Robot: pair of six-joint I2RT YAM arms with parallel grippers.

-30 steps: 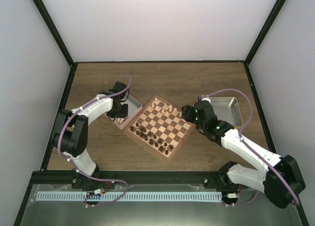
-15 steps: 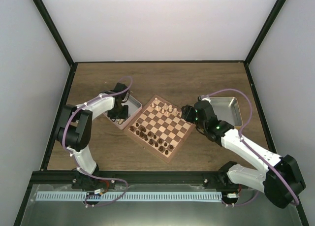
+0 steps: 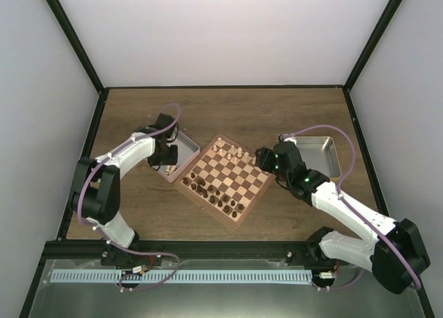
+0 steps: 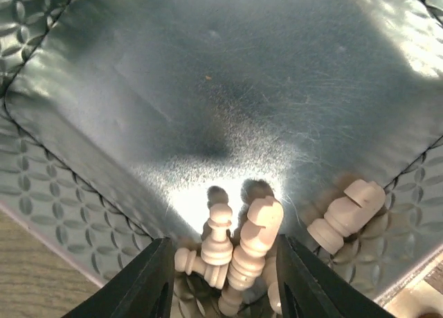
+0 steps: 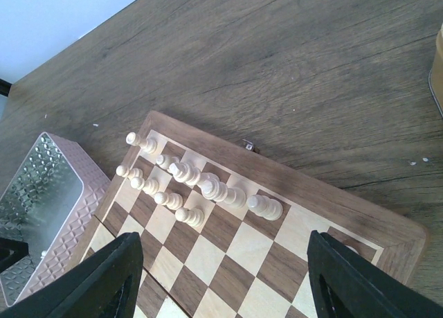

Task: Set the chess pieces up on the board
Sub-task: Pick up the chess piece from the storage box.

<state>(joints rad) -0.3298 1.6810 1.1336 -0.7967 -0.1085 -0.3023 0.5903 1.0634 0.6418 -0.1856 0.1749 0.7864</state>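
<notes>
The board lies turned like a diamond at mid-table. Several light beige chess pieces stand in its far corner, also seen in the right wrist view. More beige pieces lie heaped in a corner of a metal tray: a pawn, a bishop and another piece off to the right. My left gripper reaches down into that tray, open, its fingers on either side of the pawn and bishop. My right gripper hovers wide open over the board's right side, holding nothing.
Dark brown pieces stand along the board's near-left edge. A second silver tray sits right of the board, behind my right arm. The patterned tray wall rises close by my left finger.
My left gripper's jaws have widened inside the tray and the left arm has shifted slightly. The right arm has not moved.
</notes>
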